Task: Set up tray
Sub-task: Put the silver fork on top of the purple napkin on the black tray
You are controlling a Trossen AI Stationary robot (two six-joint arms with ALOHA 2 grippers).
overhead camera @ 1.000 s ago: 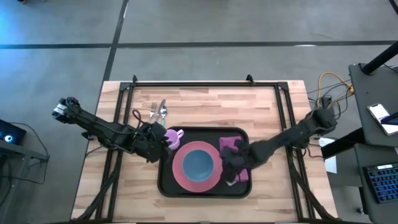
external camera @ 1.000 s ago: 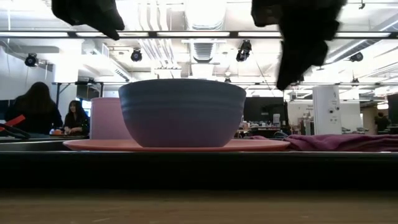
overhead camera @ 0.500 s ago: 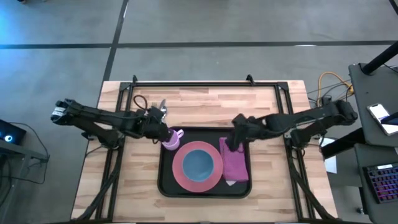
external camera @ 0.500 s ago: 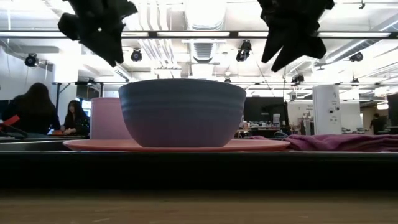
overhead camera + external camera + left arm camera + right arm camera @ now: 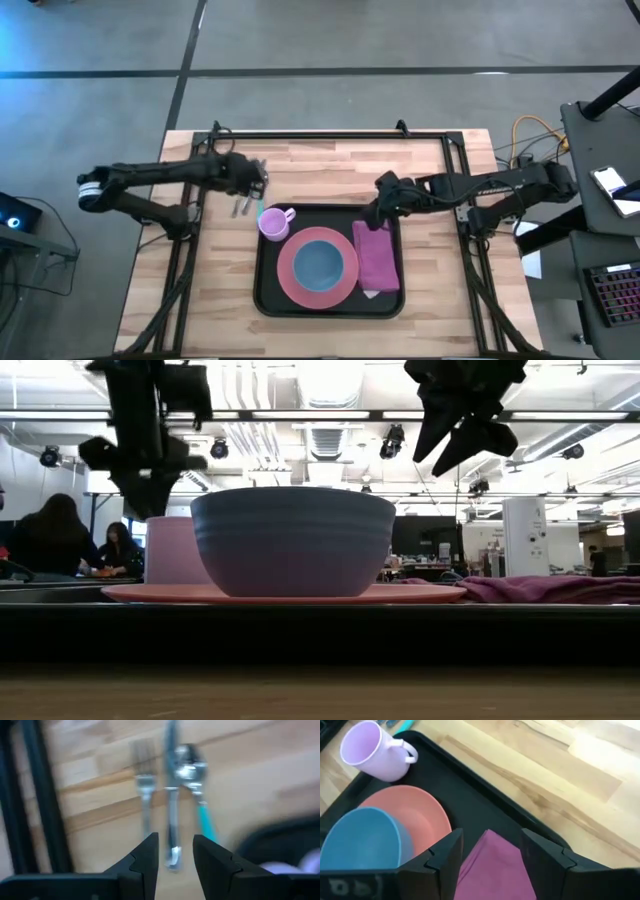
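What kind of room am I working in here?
Probably an open lab or workshop: exposed ceiling ducts with track lights, people seated at benches behind, and a bare concrete floor around the wooden table.

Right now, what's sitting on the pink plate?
A blue bowl sits centred on the pink plate, which rests on the black tray. The bowl looks empty from above. The plate surface beneath the bowl is covered, so cannot be checked.

Left arm (image 5: 150, 180): dark, slim, jointed links, pale band at its outer joint. Right arm (image 5: 480, 187): same dark build, faint light lettering along the forearm (unreadable). Fingers (image 5: 145, 857) matte black, angular, stepped inner edges. Right fingers (image 5: 445, 857) alike, embossed marking near base.
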